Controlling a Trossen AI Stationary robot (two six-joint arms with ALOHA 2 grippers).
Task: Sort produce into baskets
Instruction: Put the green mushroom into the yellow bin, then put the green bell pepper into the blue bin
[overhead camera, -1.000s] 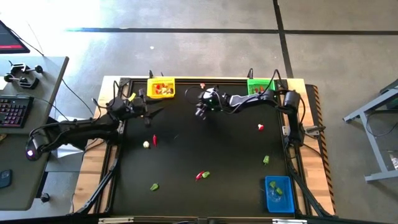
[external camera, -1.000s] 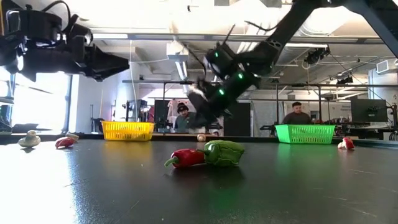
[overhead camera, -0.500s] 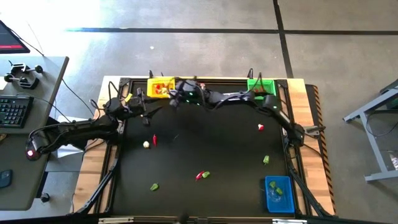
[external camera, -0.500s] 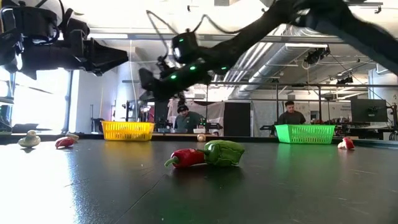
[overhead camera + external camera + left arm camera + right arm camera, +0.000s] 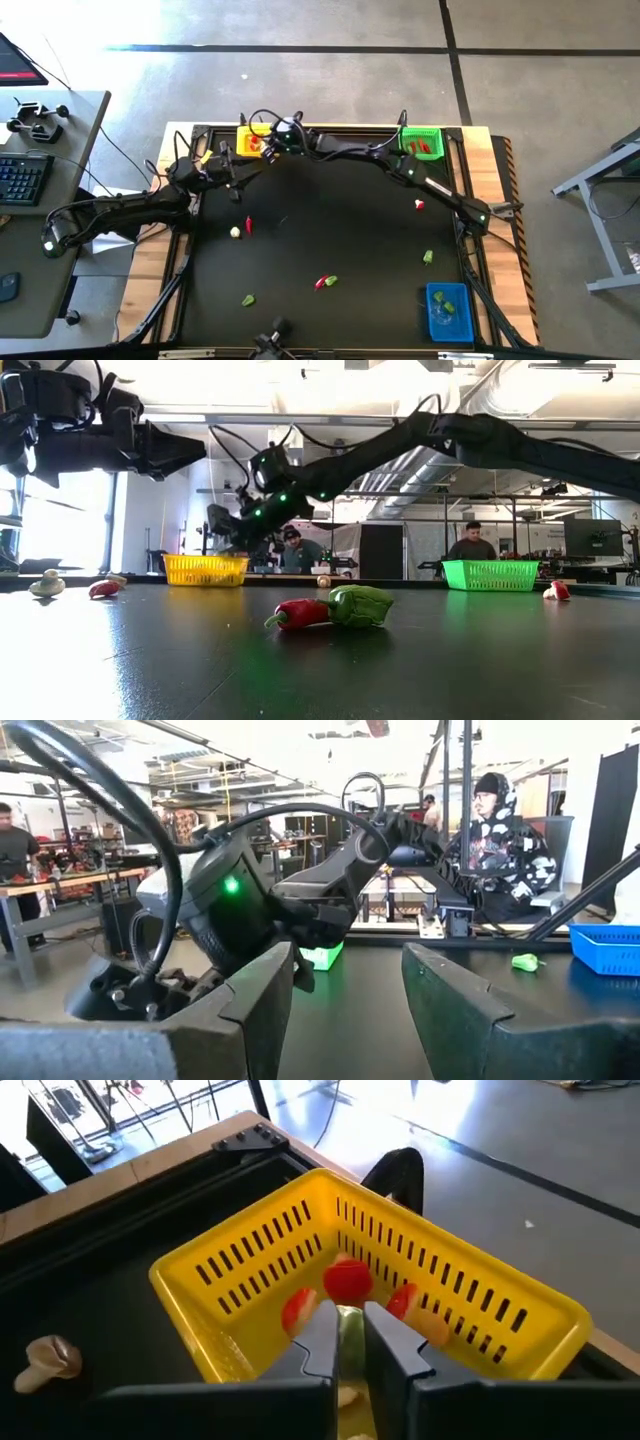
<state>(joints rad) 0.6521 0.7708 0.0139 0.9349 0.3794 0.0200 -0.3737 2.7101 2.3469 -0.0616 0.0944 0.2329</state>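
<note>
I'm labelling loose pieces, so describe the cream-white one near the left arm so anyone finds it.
Start at the yellow basket on the table's far edge and come toward the near edge. The cream-white mushroom lies there, right beside a red chilli piece; it is the only pale piece on the table's left half.

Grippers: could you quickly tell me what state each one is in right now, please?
Left gripper: open, holding nothing, near the table's left edge.
Right gripper: shut on a small greenish piece, above the yellow basket.

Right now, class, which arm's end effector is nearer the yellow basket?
The right. The right end effector hangs directly over the yellow basket, pinching a pale green piece. The left end effector waits open, beside and just in front of it.
</note>
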